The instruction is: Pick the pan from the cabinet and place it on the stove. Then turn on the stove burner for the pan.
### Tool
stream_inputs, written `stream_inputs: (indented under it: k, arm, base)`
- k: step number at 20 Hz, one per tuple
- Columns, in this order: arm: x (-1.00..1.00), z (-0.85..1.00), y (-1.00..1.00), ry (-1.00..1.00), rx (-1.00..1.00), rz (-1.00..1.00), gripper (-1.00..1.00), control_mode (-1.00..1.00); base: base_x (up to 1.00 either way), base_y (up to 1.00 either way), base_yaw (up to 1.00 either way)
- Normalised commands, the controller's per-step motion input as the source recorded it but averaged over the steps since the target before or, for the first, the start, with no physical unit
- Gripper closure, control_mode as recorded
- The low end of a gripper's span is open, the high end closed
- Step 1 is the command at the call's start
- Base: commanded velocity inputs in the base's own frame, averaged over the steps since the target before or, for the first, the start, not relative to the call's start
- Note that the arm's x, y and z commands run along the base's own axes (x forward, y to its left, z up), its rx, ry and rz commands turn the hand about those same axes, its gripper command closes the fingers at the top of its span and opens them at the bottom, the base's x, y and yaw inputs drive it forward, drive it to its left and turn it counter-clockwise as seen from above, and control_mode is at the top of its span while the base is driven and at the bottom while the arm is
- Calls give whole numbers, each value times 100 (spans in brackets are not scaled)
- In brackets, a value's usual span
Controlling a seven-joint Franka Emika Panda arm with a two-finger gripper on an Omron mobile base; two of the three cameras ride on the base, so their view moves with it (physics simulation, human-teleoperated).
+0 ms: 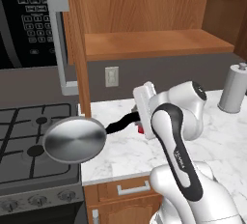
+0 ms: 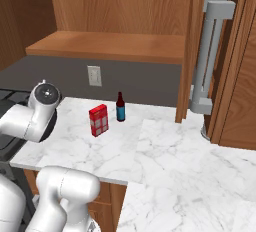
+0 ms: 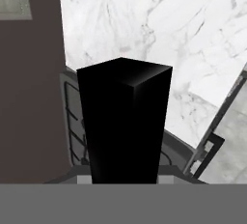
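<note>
Gripper (image 1: pixel 140 120) clamps pan (image 1: pixel 75 141) by its handle.

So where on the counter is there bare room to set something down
The marble counter is bare from the red box and bottle rightward to the cabinet door, and along its front edge. It is crowded by the stove, where the pan hangs in the end effector.
</note>
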Motion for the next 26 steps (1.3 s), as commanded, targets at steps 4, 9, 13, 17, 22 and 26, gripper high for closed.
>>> stream_inputs:
  k: [4, 9, 13, 17, 22, 26]
  arm:
    - [19, -19, 8, 0, 0, 3, 100, -100]
    - [12, -12, 13, 0, 0, 2, 100, -100]
    - [2, -10, 17, 0, 0, 0, 100, -100]
    - [3, -9, 16, 0, 0, 0, 100, -100]
    - [0, -10, 10, 0, 0, 1, 100, -100]
    - [0, -9, 5, 0, 1, 1, 100, -100]
  base:
    - [0, 0, 0]
    - [0, 0, 0]
    - [0, 0, 0]
    - [0, 0, 0]
    - [0, 0, 0]
    - [0, 0, 0]
